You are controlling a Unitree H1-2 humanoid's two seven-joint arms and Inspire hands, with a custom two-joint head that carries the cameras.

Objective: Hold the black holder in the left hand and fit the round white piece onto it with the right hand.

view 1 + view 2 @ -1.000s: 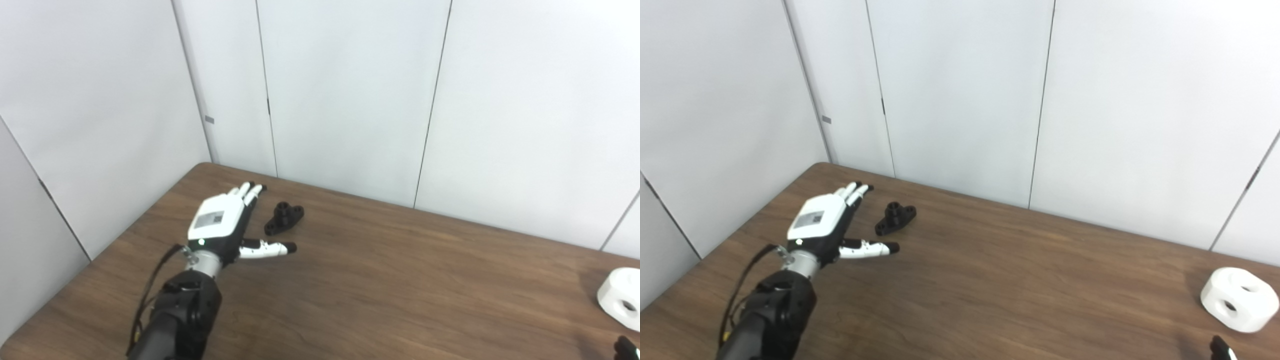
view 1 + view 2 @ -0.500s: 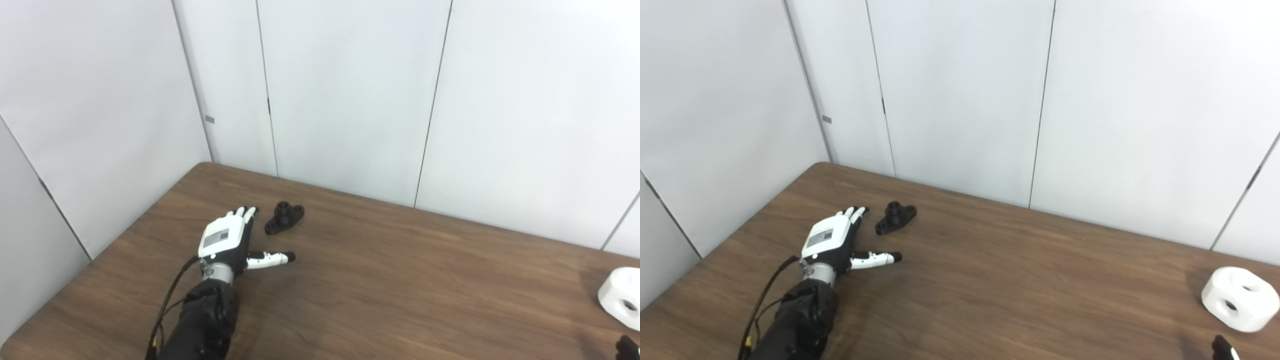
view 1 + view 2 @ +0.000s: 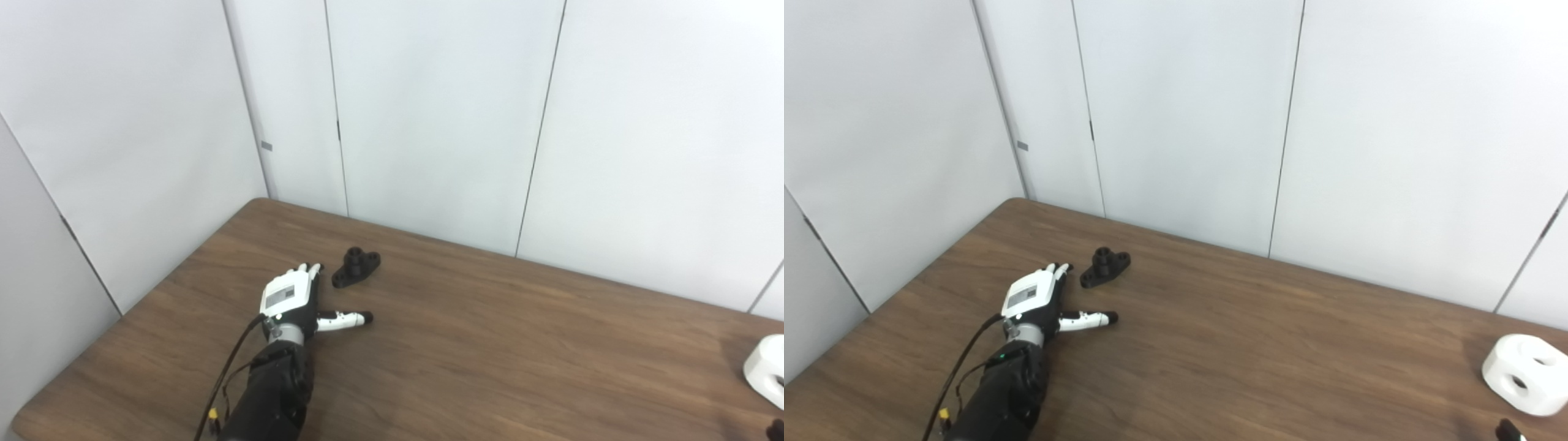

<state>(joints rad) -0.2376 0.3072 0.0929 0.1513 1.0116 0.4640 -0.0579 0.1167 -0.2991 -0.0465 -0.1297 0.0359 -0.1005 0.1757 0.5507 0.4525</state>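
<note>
My left hand point(image 3: 290, 298) lies low over the brown desk point(image 3: 490, 343), fingers point(image 3: 312, 271) stretched flat and thumb spread wide to the side, holding nothing. The black holder point(image 3: 356, 267) sits on the desk just beyond my fingertips and slightly to the thumb side, close but not touching, with nothing between it and my fingers. The round white piece point(image 3: 1525, 373) rests far off toward my right, well apart from the holder, near the desk's right end. Of my right hand point(image 3: 1510, 430) only a dark tip with a bit of white shows at the bottom edge just below that piece, so I cannot tell how it is set. White wall panels point(image 3: 429, 110) stand behind the desk.
</note>
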